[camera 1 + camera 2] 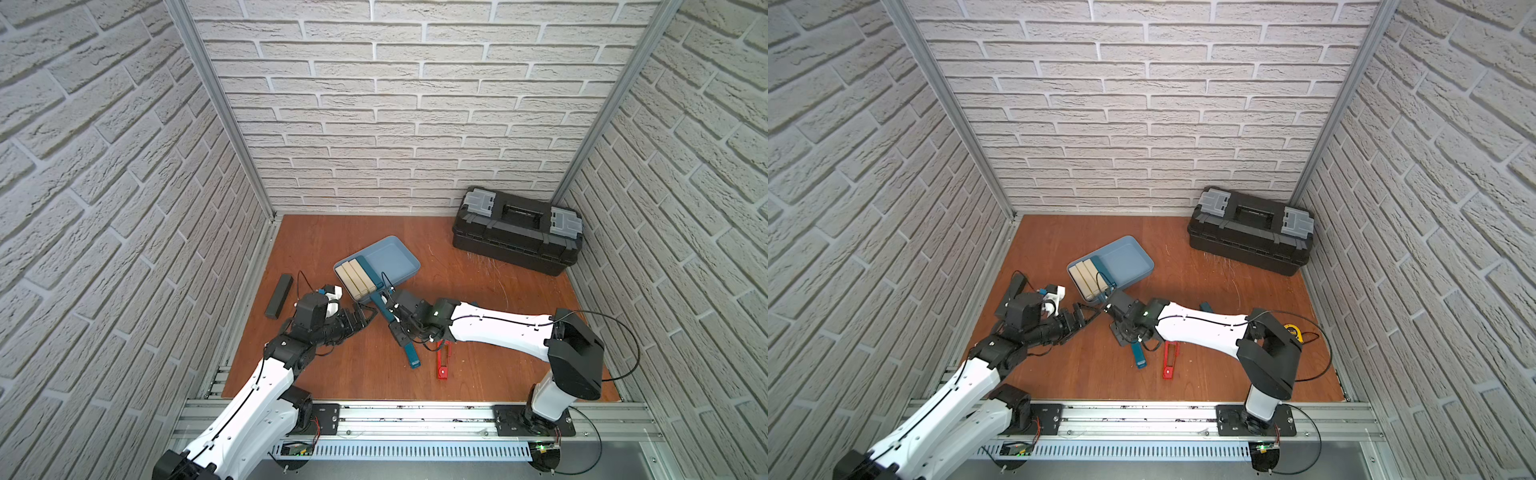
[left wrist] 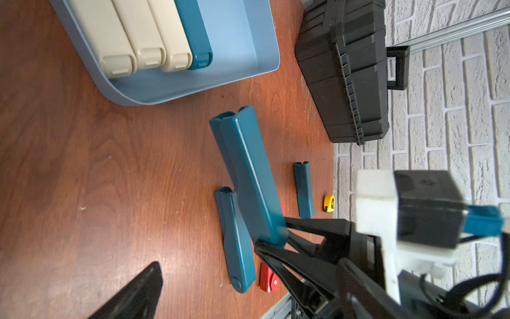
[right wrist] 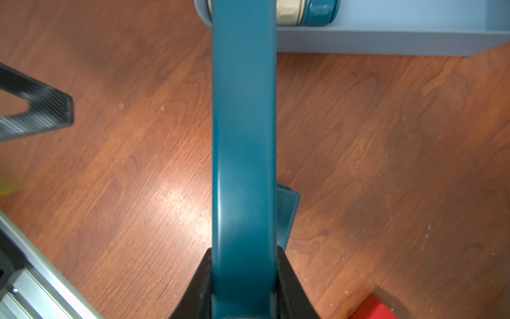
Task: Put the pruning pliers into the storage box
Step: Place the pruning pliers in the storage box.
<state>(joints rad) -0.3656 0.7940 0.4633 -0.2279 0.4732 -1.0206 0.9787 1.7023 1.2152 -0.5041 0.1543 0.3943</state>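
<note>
**Stock on my reddish wooden table**

1. My right pincer: narrow, clamped on one end of a slim teal bar-shaped pruning plier. The plier's far end is at the near wall of item 3. I cannot tell whether they touch.
2. My left pincer: spread wide, holding nothing, just beside the held plier.
3. Shallow light blue plastic storage box: holds three beige pruning pliers side by side and one teal plier against them.
4. On the table, outside the box:
   - second teal plier, partly under the held one
   - third teal plier
   - thin red slotted plier
5. Other items:
   - dark grey bar
   - big black toolbox with grey latches
   - small yellow tape measure
</note>
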